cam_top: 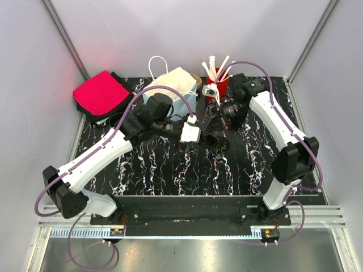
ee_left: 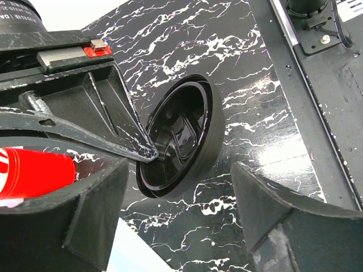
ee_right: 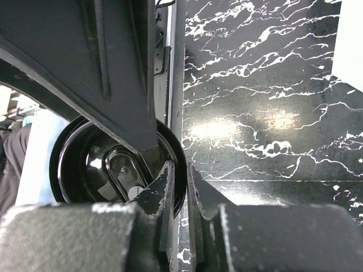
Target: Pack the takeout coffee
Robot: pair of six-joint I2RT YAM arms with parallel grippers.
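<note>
The takeout coffee (cam_top: pixel 219 143) shows mainly as its black lid (ee_left: pixel 178 136), tipped on edge over the marbled black table (cam_top: pixel 170 170). No cup body is behind the lid. My right gripper (cam_top: pixel 215 131) is shut on the lid's rim. In the right wrist view the right gripper (ee_right: pixel 181 170) has its two fingers almost together beside the lid (ee_right: pixel 91 164). One thin right fingertip (ee_left: pixel 142 153) rests on the lid's face. My left gripper (ee_left: pixel 180 170) stands open just short of the lid, one finger on either side. From above, the left gripper (cam_top: pixel 190 129) meets the right one mid-table.
A red cup of white stirrers (cam_top: pixel 217 82) stands at the back right. A cream paper bag (cam_top: pixel 173 85) with handles is at the back centre, and a red cloth (cam_top: pixel 101 93) lies at the back left. The table's metal front rail (ee_left: pixel 317 85) lies beyond the lid.
</note>
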